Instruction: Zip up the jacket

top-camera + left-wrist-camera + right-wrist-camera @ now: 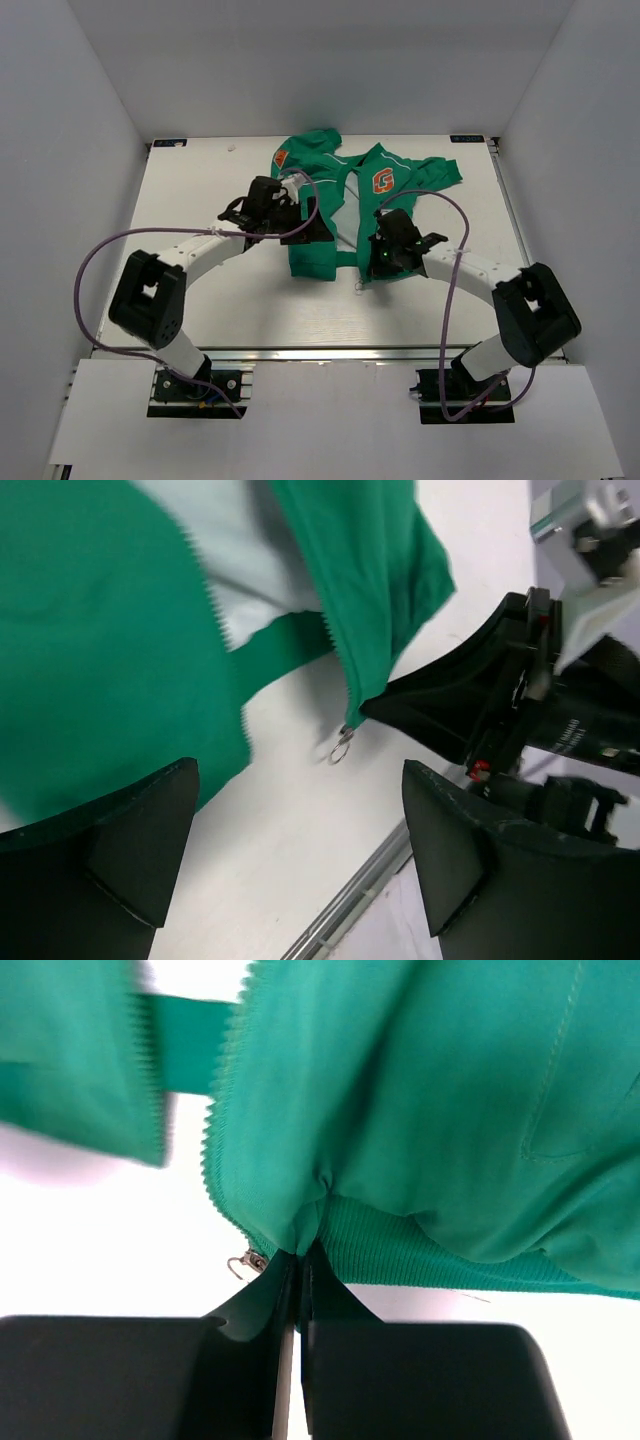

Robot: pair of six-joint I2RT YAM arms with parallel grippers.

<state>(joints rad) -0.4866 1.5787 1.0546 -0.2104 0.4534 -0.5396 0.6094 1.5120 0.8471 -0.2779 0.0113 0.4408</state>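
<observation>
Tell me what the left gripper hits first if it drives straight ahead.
Likely the jacket itself, around its open front above the zipper pull. The open left gripper points past the zipper pull at that open front, but depth is unclear.

**White box, pale surface, one metal rail**

We're looking down on a pale, matte surface, boxed in by plain white walls: the left wall, the far wall and the right wall. At the far corners sit two small dark pieces, the left fitting and the right fitting. Along the near edge runs a silver metal rail, and nearer still lies a flat white board. In the left wrist view the rail cuts diagonally across the bottom, right against the surface's edge.
</observation>
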